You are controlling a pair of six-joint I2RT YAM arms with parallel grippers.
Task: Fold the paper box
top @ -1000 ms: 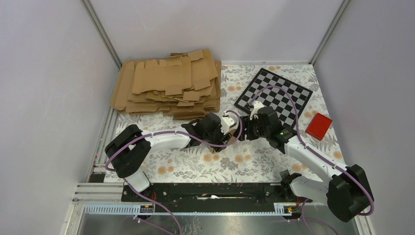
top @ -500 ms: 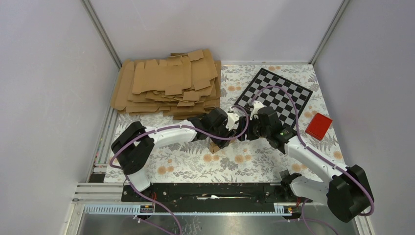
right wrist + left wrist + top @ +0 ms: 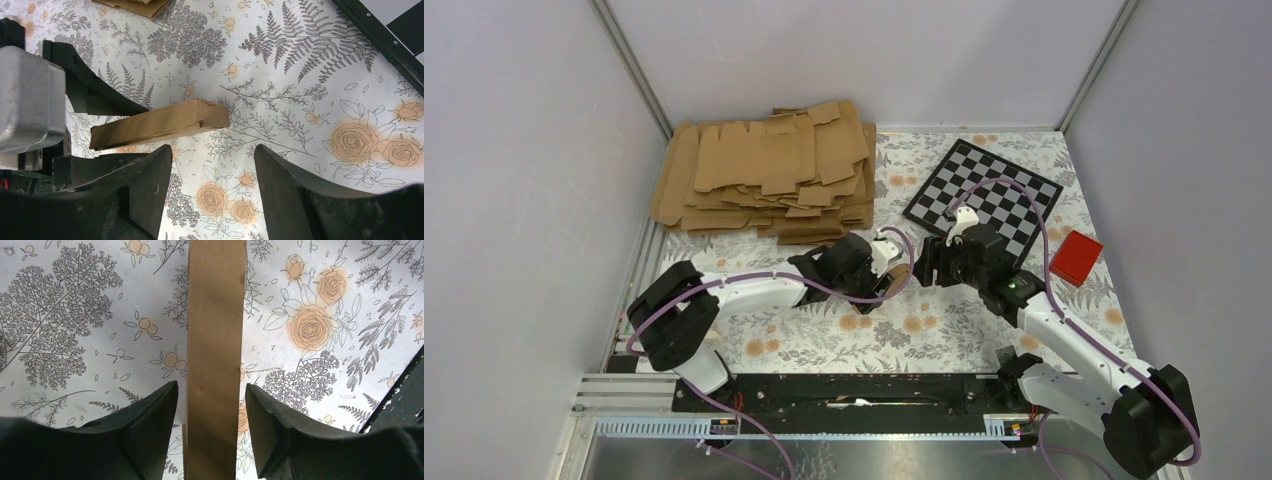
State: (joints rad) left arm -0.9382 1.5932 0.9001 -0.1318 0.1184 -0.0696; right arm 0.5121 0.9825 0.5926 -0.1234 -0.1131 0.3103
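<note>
The paper box [image 3: 215,340] is a slim brown piece, already folded narrow. It lies on the flowered table [image 3: 824,340] near the middle, between the two wrists. Its long axis runs straight out along the fingers of the left gripper [image 3: 211,387]. That gripper straddles the box with its jaws apart, and a sliver of tablecloth shows on either side, so it looks to be around the box, not clamped on it. From these angles I cannot be sure whether the box lies flat or is tipped up slightly at its far end. That far end, where a flap edge shows, sticks out past the left fingers toward the right gripper [image 3: 214,150]. The right gripper is spread wide and holds nothing, with only bare tablecloth between its fingers. Seen from the right wrist, the box sits up and to the left of that gap, just beyond its left finger [image 3: 140,185]. The left arm is therefore the nearer one, and the right would have to shift sideways to meet the free end. The left fingers cover the box's other half, and a purple cable [image 3: 904,262] loops close above. The pile of flat cardboard [image 3: 769,170], the checkerboard [image 3: 984,195] and the red block [image 3: 1075,257] all lie well apart.
</note>
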